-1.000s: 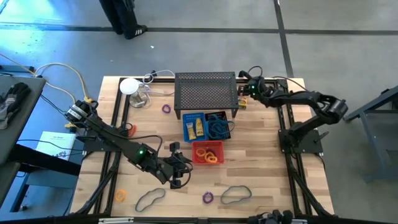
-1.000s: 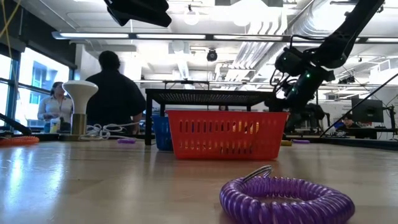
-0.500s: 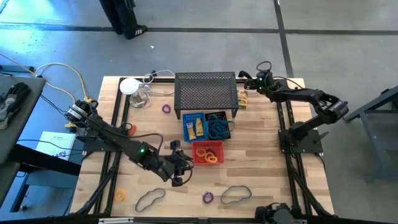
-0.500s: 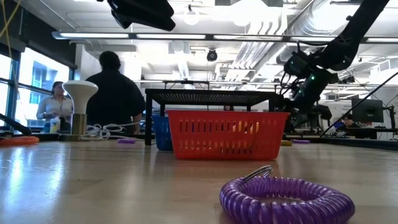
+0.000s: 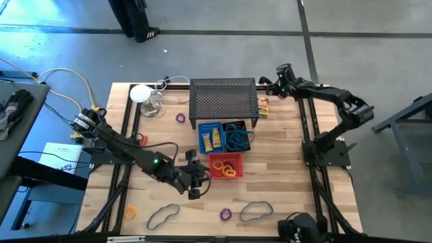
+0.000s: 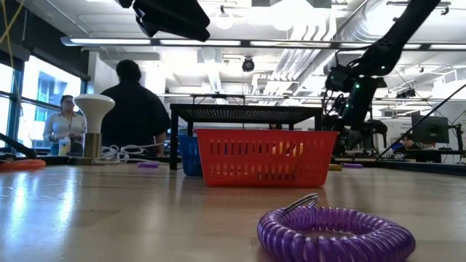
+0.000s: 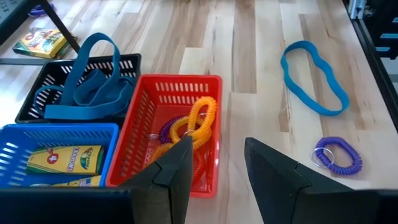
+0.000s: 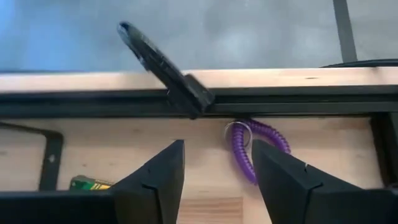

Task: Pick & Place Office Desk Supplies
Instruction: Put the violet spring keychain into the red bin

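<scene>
right gripper, jaws apart and empty, hung over a purple coil ring at upper right; the nearby frame rail risked snagging it.

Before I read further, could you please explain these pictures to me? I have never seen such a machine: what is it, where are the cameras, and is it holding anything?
It is a robot with two dark arms at a wooden table. One camera looks down from above, one sits at table height, and one rides on each wrist.

On the table stand a black mesh rack and three small bins: the blue bin with yellow printed boxes, the black bin with blue cords, the red bin with coiled rings. A purple ring and a blue cord lie loose.

The left tool hovers by the red bin, open and empty. The right tool is open, empty, above another purple ring at the table's far edge.
</scene>
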You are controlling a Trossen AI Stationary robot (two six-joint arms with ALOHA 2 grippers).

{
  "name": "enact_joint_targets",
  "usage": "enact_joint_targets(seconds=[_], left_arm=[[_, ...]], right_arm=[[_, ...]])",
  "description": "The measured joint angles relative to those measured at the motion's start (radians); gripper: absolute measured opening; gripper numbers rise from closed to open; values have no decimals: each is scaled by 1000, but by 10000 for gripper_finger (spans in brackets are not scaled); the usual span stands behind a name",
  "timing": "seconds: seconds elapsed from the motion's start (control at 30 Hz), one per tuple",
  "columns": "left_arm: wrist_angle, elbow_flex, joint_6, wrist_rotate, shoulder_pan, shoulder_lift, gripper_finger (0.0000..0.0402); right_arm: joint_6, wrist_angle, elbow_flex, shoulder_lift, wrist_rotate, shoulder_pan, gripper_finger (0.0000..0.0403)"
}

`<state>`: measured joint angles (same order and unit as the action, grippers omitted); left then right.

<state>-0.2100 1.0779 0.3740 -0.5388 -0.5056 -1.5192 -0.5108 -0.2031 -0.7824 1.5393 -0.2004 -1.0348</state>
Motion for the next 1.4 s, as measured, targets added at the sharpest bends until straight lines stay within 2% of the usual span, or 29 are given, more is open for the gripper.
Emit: enact_joint_targets(seconds=[0.37,0.53,0.7,1.27,1.4], left_arm=[[0,0,0,21,14,0,141],[-3,0,0,24,14,0,141],[-3,0,0,24,18,0,141],[-3,0,24,32,9,0,141],[-3,0,27,46,9,0,141]], right_arm=[[44,-38,-76,164,2,0,181],[43,-37,-77,166,-8,0,180],[45,-57,-77,166,-74,-1,180],[112,-60,-77,171,-54,-7,180],[149,-42,-78,210,-64,-14,180]])
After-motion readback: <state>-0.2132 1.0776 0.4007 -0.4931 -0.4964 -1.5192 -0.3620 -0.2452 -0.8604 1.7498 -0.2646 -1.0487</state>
